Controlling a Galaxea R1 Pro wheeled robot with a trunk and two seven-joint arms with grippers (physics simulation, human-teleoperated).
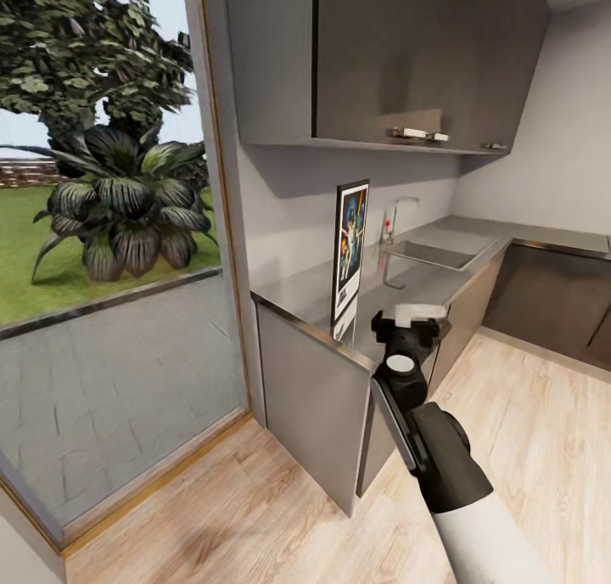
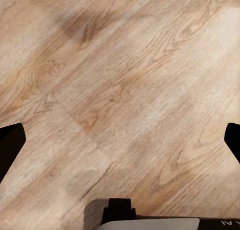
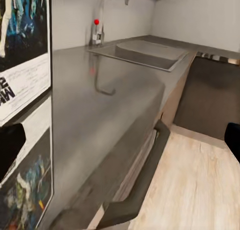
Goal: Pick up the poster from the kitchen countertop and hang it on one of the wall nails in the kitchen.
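Head view shows the poster standing upright near the front edge of the table, the kitchen countertop, close to its window end, its printed face turned along the run toward the sink. It stands on its bottom edge, seemingly unsupported, which leaves its thin side edges free for a pinch from the front; that is likely why the right gripper hangs at table height just beside it, a little toward the sink. In the right wrist view the poster sits close at one side, a flat rigid panel with a thin black frame, a white border and dark blue artwork, mirrored in the smooth grey surface below it. The right jaws are spread wide, dark tips at both margins of that view, holding nothing. The table is glossy grey with a slim bent metal faucet behind the inset basin, and flat grey cabinet fronts beneath, one with a long dark bar handle. The left gripper points down at pale wood-grain floor, jaws also wide and empty
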